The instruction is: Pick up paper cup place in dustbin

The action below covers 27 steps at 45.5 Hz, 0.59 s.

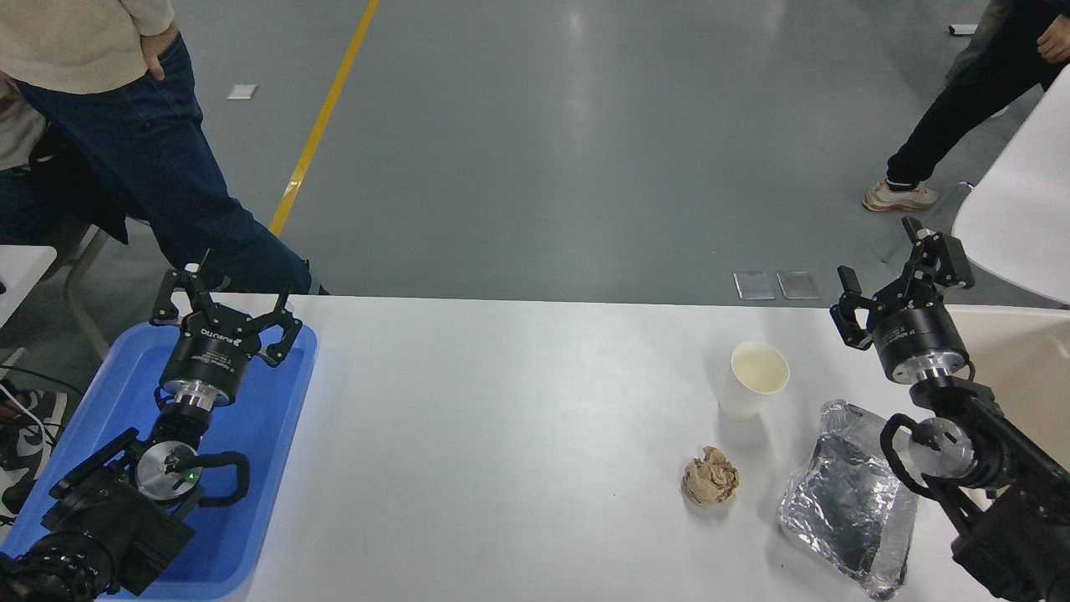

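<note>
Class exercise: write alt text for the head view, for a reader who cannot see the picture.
A small white tapered paper cup stands upright on a white table, untouched, left of the robot's open right claw. Nearer the camera lie a crumpled brown paper ball and a crinkled silver foil container; a beige plastic dustbin sits at the right edge. The open left claw hovers over a blue plastic tray.
</note>
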Motion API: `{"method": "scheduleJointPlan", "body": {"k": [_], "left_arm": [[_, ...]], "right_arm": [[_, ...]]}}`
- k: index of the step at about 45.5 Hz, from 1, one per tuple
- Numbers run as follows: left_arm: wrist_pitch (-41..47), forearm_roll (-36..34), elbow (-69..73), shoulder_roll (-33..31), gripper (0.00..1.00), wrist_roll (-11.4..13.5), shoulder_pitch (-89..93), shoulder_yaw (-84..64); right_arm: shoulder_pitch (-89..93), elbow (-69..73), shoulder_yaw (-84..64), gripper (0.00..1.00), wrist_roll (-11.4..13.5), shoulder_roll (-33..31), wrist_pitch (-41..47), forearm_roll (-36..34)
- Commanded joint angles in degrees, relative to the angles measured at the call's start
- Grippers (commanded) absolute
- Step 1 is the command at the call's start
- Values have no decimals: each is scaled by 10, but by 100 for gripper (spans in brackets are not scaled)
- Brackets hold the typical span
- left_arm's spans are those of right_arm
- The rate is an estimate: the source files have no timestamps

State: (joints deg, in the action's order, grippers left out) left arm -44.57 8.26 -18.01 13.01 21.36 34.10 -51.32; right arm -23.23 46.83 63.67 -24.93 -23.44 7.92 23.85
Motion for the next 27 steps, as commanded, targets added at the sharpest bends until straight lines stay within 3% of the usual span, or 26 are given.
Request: {"method": "scheduleJointPlan", "body": {"k": [1,12,27], "left_arm": [[0,0,0,0,100,-1,0,0],[0,0,0,0,100,-1,0,0],[0,0,0,0,100,-1,1,1]], "right_arm": [[-40,5,-149,100,0,-102,-1,-6],[-104,12,-312,100,-4,-209,13,-137],[-362,13,-759,100,-4,-263,14,-151]]}}
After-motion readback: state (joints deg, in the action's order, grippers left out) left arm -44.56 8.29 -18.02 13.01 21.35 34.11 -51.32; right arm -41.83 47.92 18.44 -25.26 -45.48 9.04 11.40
